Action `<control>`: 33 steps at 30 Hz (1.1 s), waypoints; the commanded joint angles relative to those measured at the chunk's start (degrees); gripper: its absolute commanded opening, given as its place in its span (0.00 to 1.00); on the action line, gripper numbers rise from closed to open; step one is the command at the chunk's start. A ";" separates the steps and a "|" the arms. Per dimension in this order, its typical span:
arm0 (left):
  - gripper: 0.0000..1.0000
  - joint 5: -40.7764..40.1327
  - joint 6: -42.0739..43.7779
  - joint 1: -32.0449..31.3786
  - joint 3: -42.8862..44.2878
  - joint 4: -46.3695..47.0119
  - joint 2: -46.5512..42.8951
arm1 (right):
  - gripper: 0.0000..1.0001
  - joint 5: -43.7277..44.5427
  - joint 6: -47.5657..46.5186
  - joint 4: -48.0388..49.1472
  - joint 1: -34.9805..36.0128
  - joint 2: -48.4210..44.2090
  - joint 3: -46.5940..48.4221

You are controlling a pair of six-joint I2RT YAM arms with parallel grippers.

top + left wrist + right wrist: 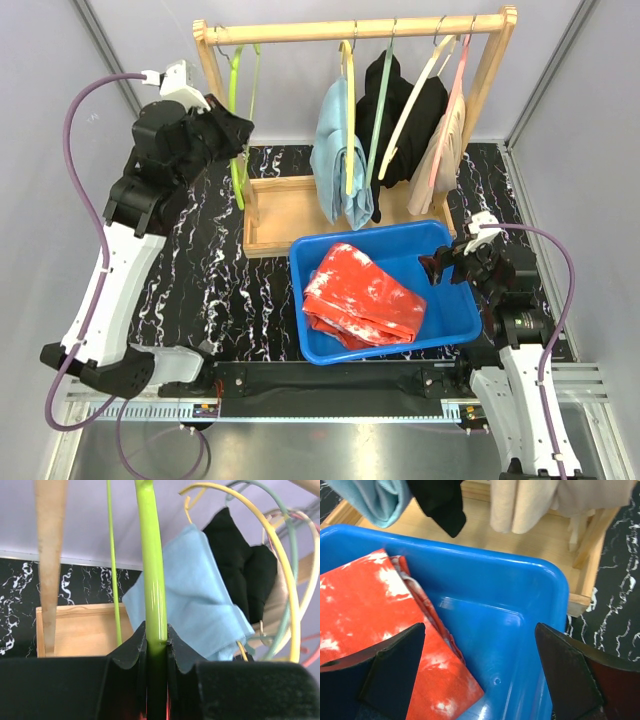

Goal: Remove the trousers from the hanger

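Black, white-veined tabletop (200, 260) fills the middle of the top view, with pale walls around it. Red trousers (362, 297) with white blotches lie folded in a blue bin (445, 305) at lower centre, off any hanger. On the wooden rack (355, 30) above, the light blue trousers (340, 165), two black pairs (388, 100) and the beige pair (447, 150) hang draped over hangers, bunched toward the right. A bare green hanger (240, 100) hangs at the rack's left end. The left gripper (238, 133) meets it there. Only the left wrist view shows its fingers (127, 652) clenched on the green bar. The right gripper (438, 265) sits at the bin's right rim. Its wrist view shows the jaws spread wide over the bin's bare floor, grasping nothing, with red cloth at lower left.
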 commanded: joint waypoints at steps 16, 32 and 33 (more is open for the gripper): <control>0.00 9.96 -6.54 7.88 -3.45 5.80 2.99 | 0.98 -0.63 1.03 4.17 -2.25 1.11 -0.76; 0.84 11.90 -5.05 8.67 -6.17 3.61 -2.79 | 0.98 -0.81 -1.16 2.85 -3.65 0.94 0.03; 0.86 11.90 -4.61 8.67 -6.26 3.25 -3.33 | 0.98 -0.63 -1.25 2.85 -3.83 1.11 0.12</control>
